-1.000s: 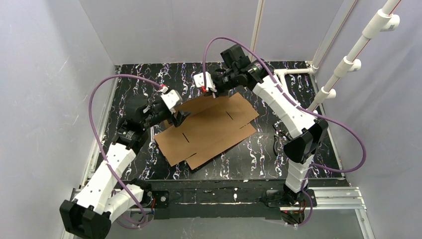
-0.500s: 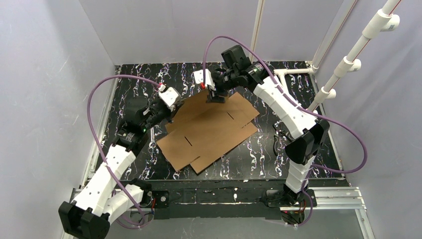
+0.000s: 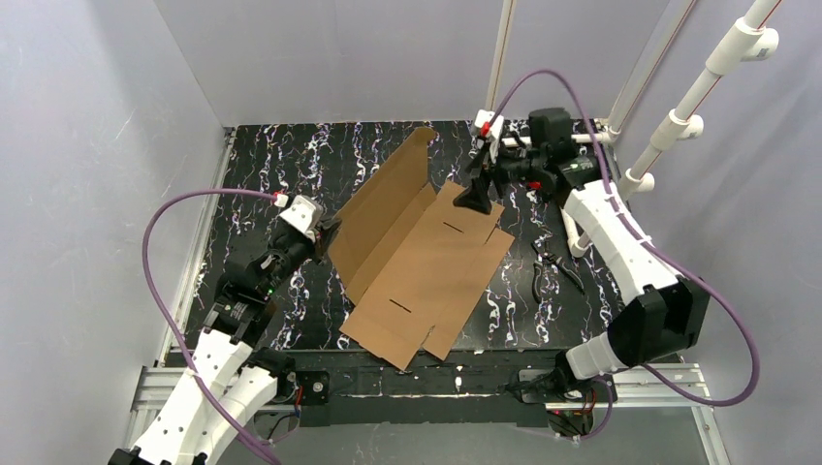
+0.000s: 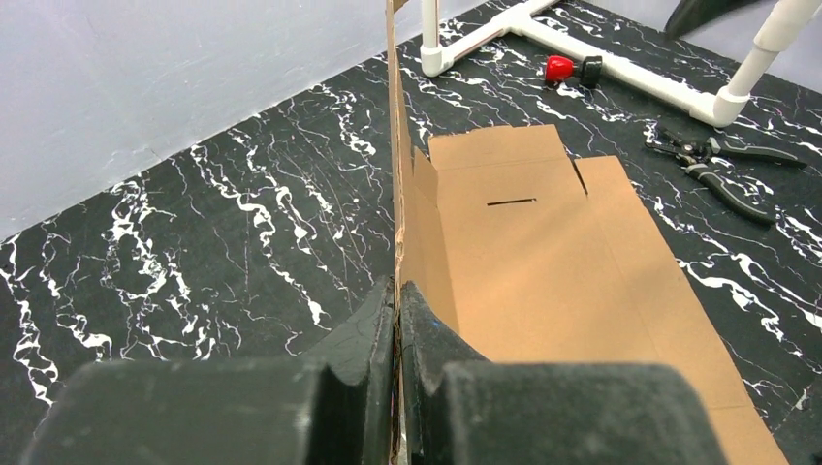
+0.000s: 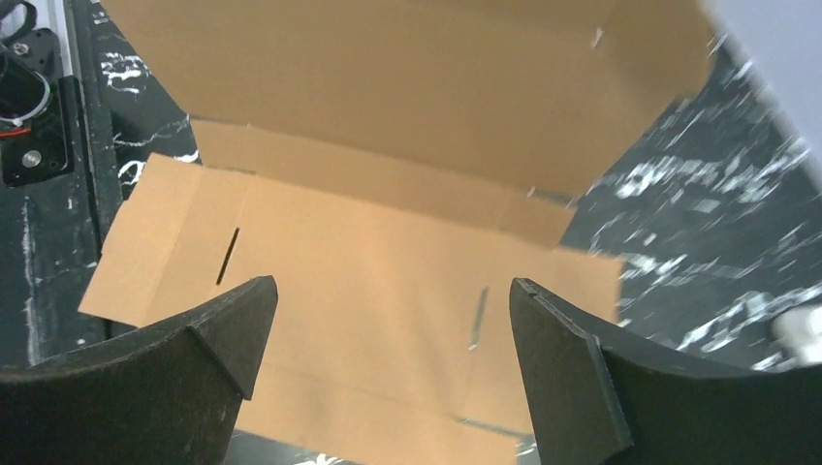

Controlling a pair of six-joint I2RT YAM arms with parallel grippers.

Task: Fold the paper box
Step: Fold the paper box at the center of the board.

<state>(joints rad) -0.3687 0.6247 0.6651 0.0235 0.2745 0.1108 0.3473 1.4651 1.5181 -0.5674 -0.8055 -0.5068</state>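
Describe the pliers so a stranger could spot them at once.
On the black marbled table, find the big brown paper box. Off its right edge lie the pliers. They are the only slim dark-handled tool there, unlike the small red-and-black piece by the white pipes.

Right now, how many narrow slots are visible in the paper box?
2, both in the flat panel of the paper box: one slot near its far end, another near its near end. The raised flap might hide more.
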